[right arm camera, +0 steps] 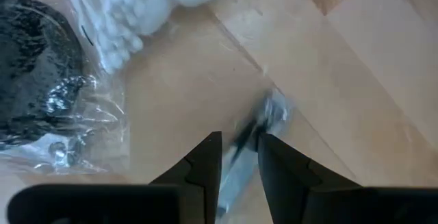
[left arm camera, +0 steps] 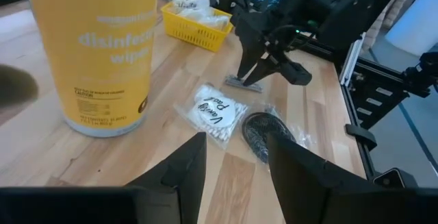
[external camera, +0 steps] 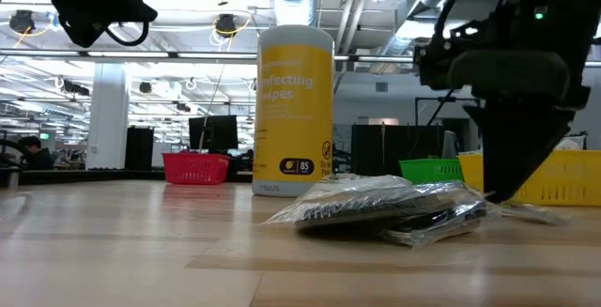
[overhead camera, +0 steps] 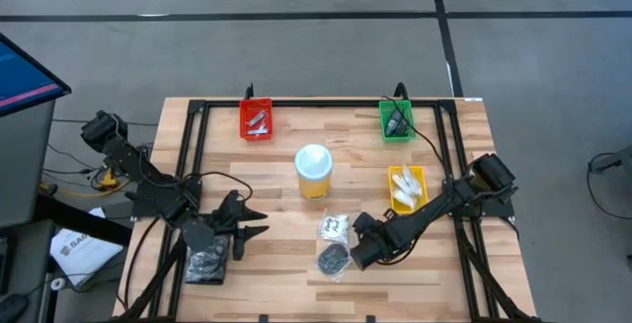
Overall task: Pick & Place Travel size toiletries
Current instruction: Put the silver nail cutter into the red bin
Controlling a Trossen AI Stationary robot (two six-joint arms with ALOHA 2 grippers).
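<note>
A white sachet (overhead camera: 334,227) with black print and a dark round bundle in a clear bag (overhead camera: 334,259) lie flat on the wooden table, near its front middle. My right gripper (overhead camera: 355,255) stands just right of the bundle, pointing steeply down, part open over a thin silvery piece (right arm camera: 270,111). My left gripper (overhead camera: 252,224) hovers open at the left, pointing toward the sachet (left arm camera: 217,111) and the bundle (left arm camera: 263,131), with nothing between its fingers (left arm camera: 195,172). My right gripper does not yet hold the thin silvery piece under its two fingers (right arm camera: 205,159), which come from above and slant down. The piece runs along the gap between the fingers, and it lies below the fingertips on the table.
A tall yellow tub with a white lid (overhead camera: 313,170) stands mid-table. A red tray (overhead camera: 257,119) and a green tray (overhead camera: 397,121) sit at the far edge and a yellow tray (overhead camera: 407,187) at the right, each holding small items. A black plastic bag (overhead camera: 207,264) lies under my left arm.
</note>
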